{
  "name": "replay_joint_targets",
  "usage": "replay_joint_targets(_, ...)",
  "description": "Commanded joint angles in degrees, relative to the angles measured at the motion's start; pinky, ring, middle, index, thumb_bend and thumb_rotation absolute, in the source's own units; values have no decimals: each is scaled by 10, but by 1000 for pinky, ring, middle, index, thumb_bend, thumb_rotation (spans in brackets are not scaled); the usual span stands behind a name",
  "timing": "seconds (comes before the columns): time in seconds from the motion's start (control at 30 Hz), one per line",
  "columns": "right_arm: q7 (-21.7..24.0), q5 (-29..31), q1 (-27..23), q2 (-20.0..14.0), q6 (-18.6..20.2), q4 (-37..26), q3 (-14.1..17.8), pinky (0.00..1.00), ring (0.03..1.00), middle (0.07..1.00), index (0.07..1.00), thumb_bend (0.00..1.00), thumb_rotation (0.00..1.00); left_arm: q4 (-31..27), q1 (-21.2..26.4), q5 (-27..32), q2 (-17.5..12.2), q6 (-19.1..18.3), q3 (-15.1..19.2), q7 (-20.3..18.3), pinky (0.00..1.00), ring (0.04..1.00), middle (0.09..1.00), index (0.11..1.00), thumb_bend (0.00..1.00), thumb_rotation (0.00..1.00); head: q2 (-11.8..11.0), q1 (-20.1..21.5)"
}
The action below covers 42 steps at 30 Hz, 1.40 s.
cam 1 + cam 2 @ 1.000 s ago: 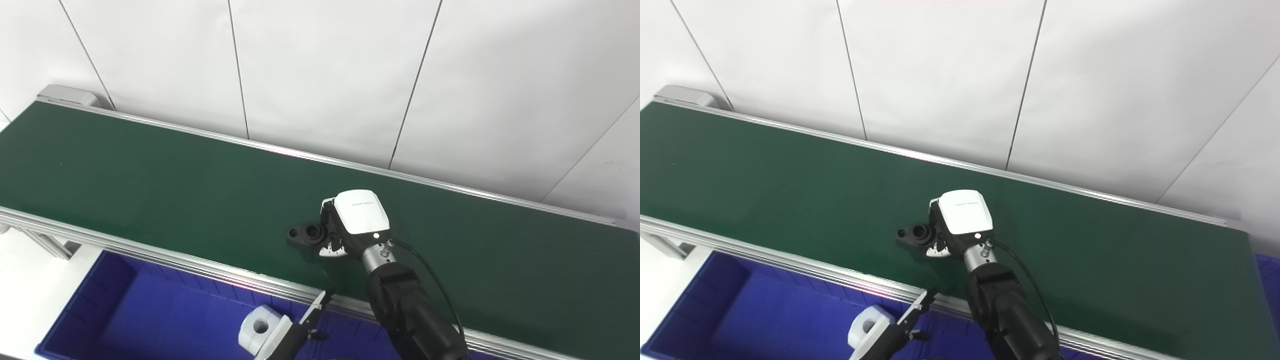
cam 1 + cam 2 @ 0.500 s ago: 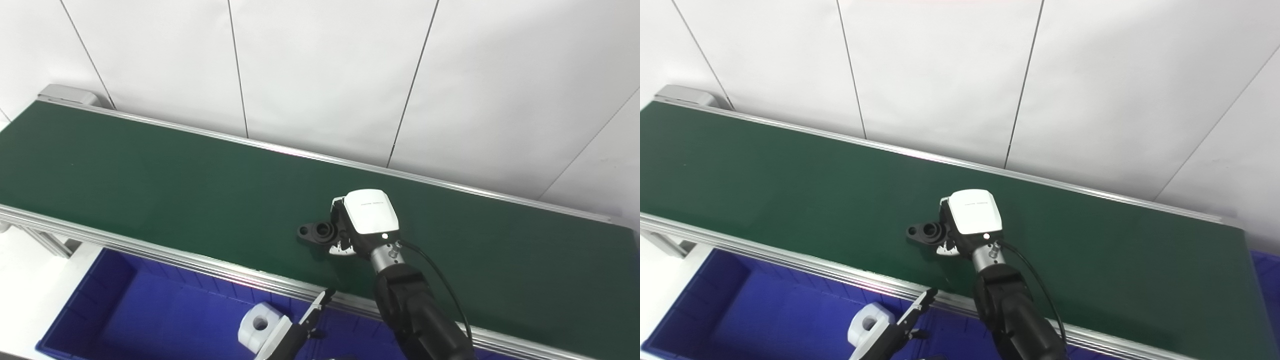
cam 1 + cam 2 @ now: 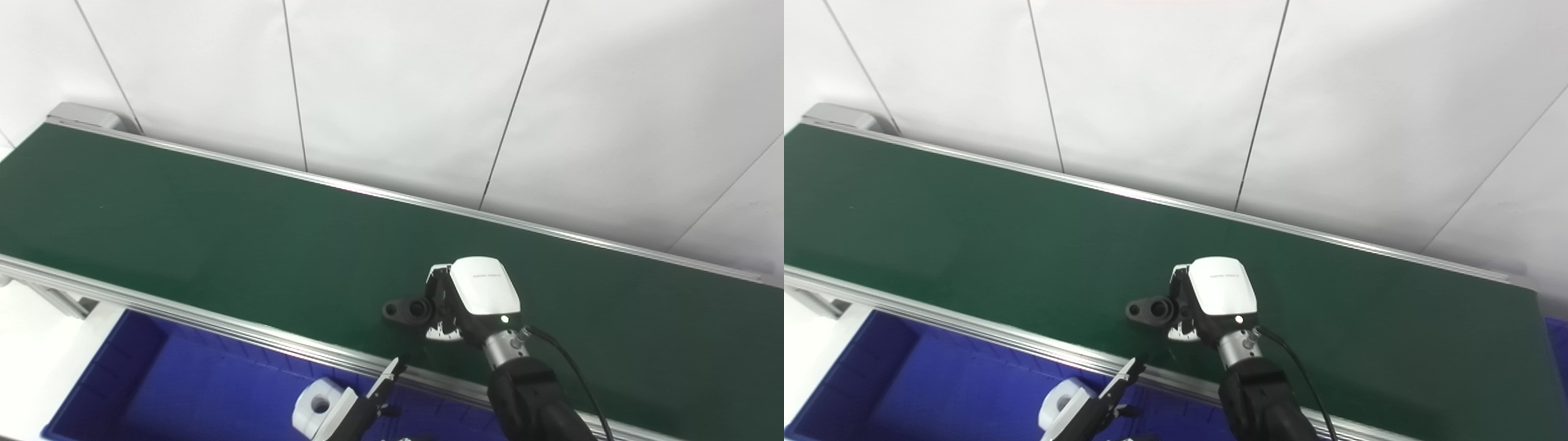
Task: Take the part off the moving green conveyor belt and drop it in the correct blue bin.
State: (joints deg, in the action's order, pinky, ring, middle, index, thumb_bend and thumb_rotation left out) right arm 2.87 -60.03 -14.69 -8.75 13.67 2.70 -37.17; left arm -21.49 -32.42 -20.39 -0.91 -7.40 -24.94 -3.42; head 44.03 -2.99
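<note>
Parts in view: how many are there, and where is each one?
2. A black part is at the right hand, over the green belt. A white part lies in the blue bin. Others may be hidden below the picture's edge.

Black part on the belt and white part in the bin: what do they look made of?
Black part: probably matte plastic or dark-coated metal; no glints, so it stays open. White part: likely smooth plastic, evenly white with a soft sheen.

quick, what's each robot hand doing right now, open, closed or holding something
Left robot hand: low over the blue bin; only partly in view, so cannot be told.
Right robot hand: closed on the black part over the conveyor belt.
</note>
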Motion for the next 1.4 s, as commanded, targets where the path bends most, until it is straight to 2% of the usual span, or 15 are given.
replay_joint_targets(0.0, -1, -3, -1, -11, -2, -59, 23, 100, 161, 251, 485, 511, 131, -24, -8, 9, -2, 5, -10, -11, 762, 994, 1000, 1000, 776, 844, 2, 11)
replay_joint_targets(0.27, 60, -43, 79, -33, 2, -218, 65, 120, 183, 276, 488, 506, 130, -41, -5, 33, -43, 5, 25, -30, 788, 997, 1000, 1000, 768, 876, 9, 83)
replay_joint_targets(0.43, 85, -93, 129, -18, 5, -268, 76, 107, 166, 261, 487, 510, 131, -55, -4, 33, -68, 2, 44, -43, 818, 989, 1000, 1000, 737, 917, 17, 122)
replay_joint_targets(0.57, 97, -120, 200, -18, -6, -322, 88, 95, 154, 251, 484, 511, 131, -69, -4, 51, -85, -4, 63, -54, 822, 980, 1000, 1000, 711, 917, 33, 165)
replay_joint_targets(0.63, 118, -124, 239, -16, -9, -356, 90, 97, 162, 257, 484, 510, 130, -79, -3, 62, -97, -7, 77, -61, 841, 981, 1000, 1000, 696, 920, 49, 200)
replay_joint_targets(0.73, 148, -139, 284, -6, -12, -389, 92, 109, 178, 276, 485, 513, 127, -92, -1, 76, -110, -16, 94, -72, 864, 988, 1000, 1000, 694, 929, 60, 219)
replay_joint_targets(0.8, 156, -146, 293, 1, -18, -394, 97, 112, 183, 281, 485, 514, 126, -95, -1, 80, -112, -19, 97, -75, 869, 989, 1000, 1000, 695, 931, 60, 219)
replay_joint_targets(0.83, 152, -150, 314, 8, -19, -398, 94, 110, 180, 278, 486, 513, 126, -99, 3, 85, -118, -25, 103, -79, 874, 993, 1000, 1000, 701, 933, 77, 243)
replay_joint_targets(0.87, 150, -152, 330, 14, -20, -401, 92, 108, 178, 275, 486, 513, 126, -103, 5, 90, -122, -29, 108, -83, 877, 996, 1000, 1000, 704, 935, 77, 243)
replay_joint_targets(0.9, 157, -164, 348, 23, -17, -401, 87, 107, 176, 274, 486, 513, 126, -109, 10, 96, -128, -38, 115, -89, 879, 998, 1000, 1000, 706, 936, 93, 254)
replay_joint_targets(1.0, 183, -192, 373, 48, -12, -396, 81, 98, 163, 260, 487, 509, 129, -126, 20, 107, -140, -65, 128, -100, 874, 999, 1000, 1000, 732, 930, 104, 263)
replay_joint_targets(1.07, 193, -200, 378, 58, -16, -396, 84, 97, 163, 262, 487, 509, 129, -133, 22, 109, -142, -75, 133, -106, 872, 998, 1000, 1000, 738, 929, 108, 266)
replay_joint_targets(1.1, 203, -207, 380, 64, -15, -387, 84, 97, 163, 262, 487, 509, 129, -133, 27, 112, -145, -78, 136, -108, 872, 997, 1000, 1000, 739, 929, 122, 279)
replay_joint_targets(1.2, 233, -228, 370, 73, -14, -360, 85, 90, 153, 248, 487, 511, 127, -139, 37, 114, -150, -89, 143, -114, 807, 983, 1000, 1000, 745, 914, 131, 283)
replay_joint_targets(1.37, 278, -256, 354, 72, -18, -339, 90, 82, 144, 235, 487, 514, 118, -138, 41, 113, -148, -90, 141, -115, 799, 968, 1000, 1000, 753, 918, 133, 274)
